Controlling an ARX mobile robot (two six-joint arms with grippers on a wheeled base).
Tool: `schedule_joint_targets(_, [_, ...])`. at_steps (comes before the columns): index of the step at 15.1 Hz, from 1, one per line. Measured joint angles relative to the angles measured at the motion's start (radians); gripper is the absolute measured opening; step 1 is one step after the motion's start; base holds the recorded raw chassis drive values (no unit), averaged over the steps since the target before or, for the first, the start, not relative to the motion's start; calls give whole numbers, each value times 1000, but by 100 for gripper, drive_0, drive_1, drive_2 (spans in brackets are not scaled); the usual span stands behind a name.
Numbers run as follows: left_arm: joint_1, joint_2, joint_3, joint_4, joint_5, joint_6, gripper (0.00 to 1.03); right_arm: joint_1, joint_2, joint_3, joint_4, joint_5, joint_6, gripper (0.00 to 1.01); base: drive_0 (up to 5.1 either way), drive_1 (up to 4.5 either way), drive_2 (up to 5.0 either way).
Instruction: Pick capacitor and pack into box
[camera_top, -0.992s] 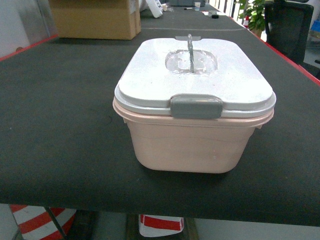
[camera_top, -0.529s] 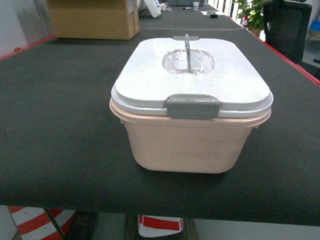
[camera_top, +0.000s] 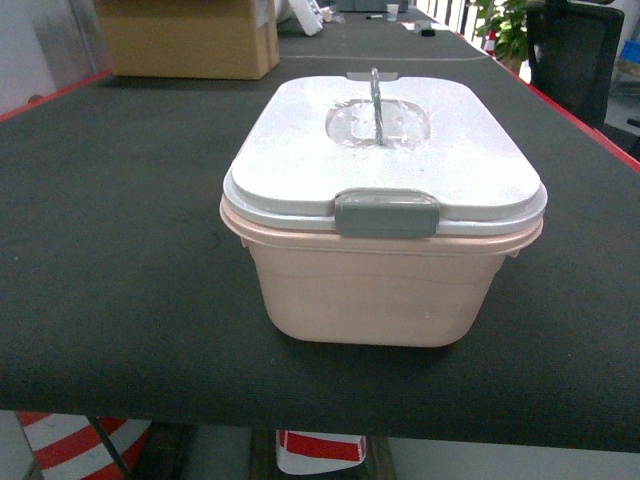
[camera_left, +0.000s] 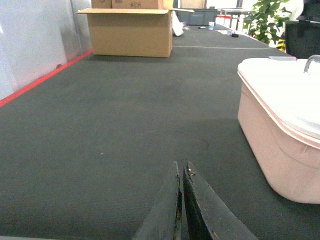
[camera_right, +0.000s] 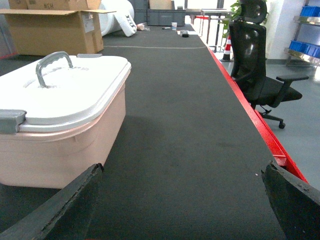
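The box (camera_top: 370, 290) is a pale pink tub standing in the middle of the dark table (camera_top: 120, 230). Its white lid (camera_top: 300, 160) is on, the grey front clip (camera_top: 386, 213) is down and the grey handle (camera_top: 376, 95) stands upright. No capacitor shows in any view. My left gripper (camera_left: 181, 164) is shut with nothing in it, low over the mat to the left of the box (camera_left: 270, 145). My right gripper (camera_right: 183, 166) is open wide and empty, to the right of the box (camera_right: 65, 150). Neither gripper shows in the head view.
A brown cardboard carton (camera_top: 185, 38) stands at the table's far left. The table's red edge (camera_right: 250, 112) runs along the right side, and a black office chair (camera_right: 260, 65) stands beyond it. A potted plant (camera_left: 267, 20) is at the far end.
The head view has shifted slightly, so the box appears a little further left than a second ago. My left gripper has also shut and moved a little.
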Motion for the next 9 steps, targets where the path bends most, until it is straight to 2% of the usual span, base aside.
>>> schedule_joint_targets(3, [0, -106, 0, -98, 0, 0, 2, 0, 0, 0, 0, 0, 0, 98, 0, 0, 0])
schedule_joint_targets(9, [0, -224, 0, -219, 0, 0, 2, 0, 0, 0, 0, 0, 0, 98, 0, 0, 0])
